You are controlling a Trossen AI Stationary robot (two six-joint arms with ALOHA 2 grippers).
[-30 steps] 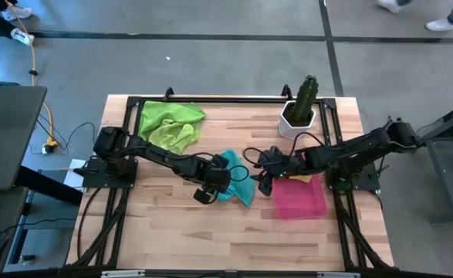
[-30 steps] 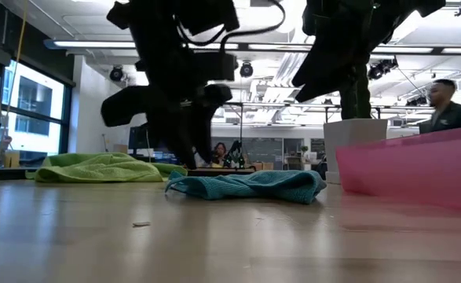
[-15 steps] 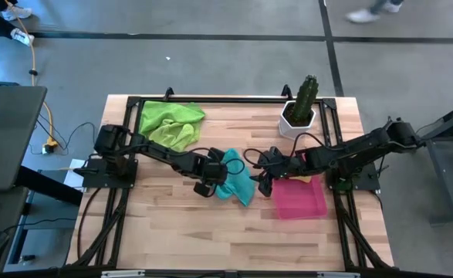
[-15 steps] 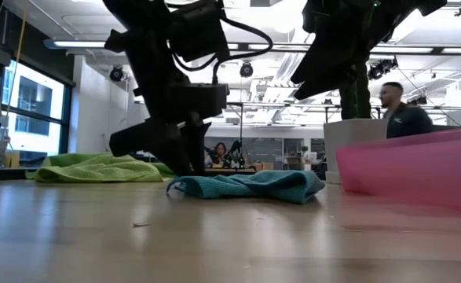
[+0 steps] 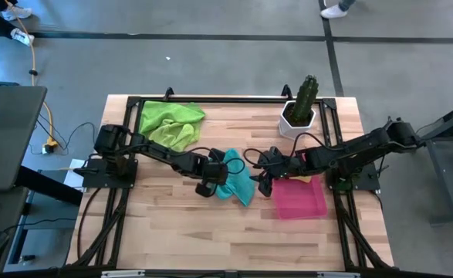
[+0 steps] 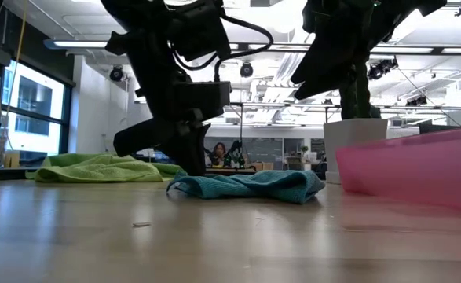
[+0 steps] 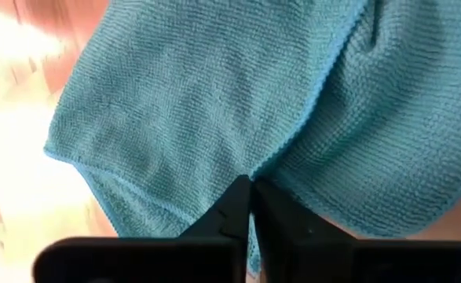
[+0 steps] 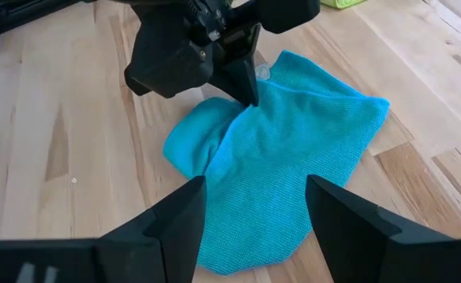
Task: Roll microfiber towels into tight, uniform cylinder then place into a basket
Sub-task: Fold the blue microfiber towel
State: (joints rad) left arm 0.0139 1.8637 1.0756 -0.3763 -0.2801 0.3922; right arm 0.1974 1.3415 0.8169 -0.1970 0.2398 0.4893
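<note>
The teal microfiber towel lies crumpled and partly folded on the table's middle, its underside on the wood. My left gripper stands at the towel's left part, shut on it; the right wrist view shows it from the front. My right gripper hovers open just right of the towel, above its right part, with nothing between its fingers. The pink basket stands to the right of the towel. A lime green towel lies heaped at the far left. My left gripper pinches a hemmed edge of the towel's upper layer between its two fingertips, at the towel's left part. The fingers come from above, slanting in from the table's left. The towel stays slack on the table.
A white pot with a green cactus stands at the far right, behind the basket. A dark frame runs along the table's far and side edges. Bare wood lies along the near side.
My left gripper has gone a little toward the table's far edge, onto the teal towel's left part, and has shut there on the towel's edge. The towel has bunched slightly at that side. My right gripper has kept still.
</note>
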